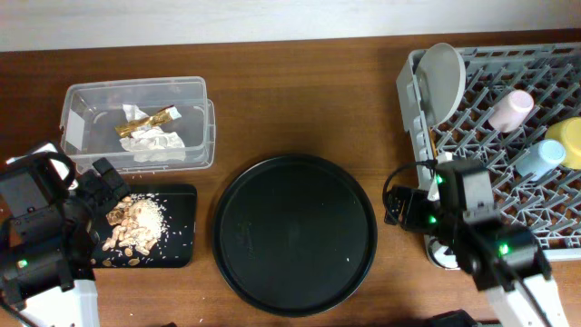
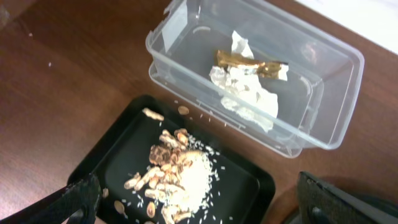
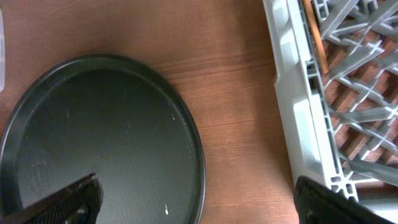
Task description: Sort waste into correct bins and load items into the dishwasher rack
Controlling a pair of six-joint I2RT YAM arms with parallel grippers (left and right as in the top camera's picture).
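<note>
We judge the sorting to be all but done. By the far-left corner of the surface, the clear tub (image 1: 74,95) holds the napkin (image 1: 154,145) and the snack wrapper (image 1: 145,121). The shallow black tray (image 1: 182,227) at the near-left edge carries the food scraps (image 1: 136,225). Along the right edge, the dishwasher rack (image 1: 418,136) has the plate (image 1: 440,77), pink cup (image 1: 510,109), blue cup (image 1: 540,159) and yellow bowl (image 1: 567,141) inside. One brown chopstick (image 3: 316,40) lies against its wall; we cannot tell whether its pair is there. The round black tray (image 1: 295,236) in the middle is bare.

The left gripper (image 2: 196,205) hangs above the scraps, its fingers spread wide and grasping nothing. The right gripper (image 3: 199,205) hovers between the round tray and the rack, likewise released and empty. As we see it, the next move calls only for checking for stray grains near the tub, then drawing both arms clear.
</note>
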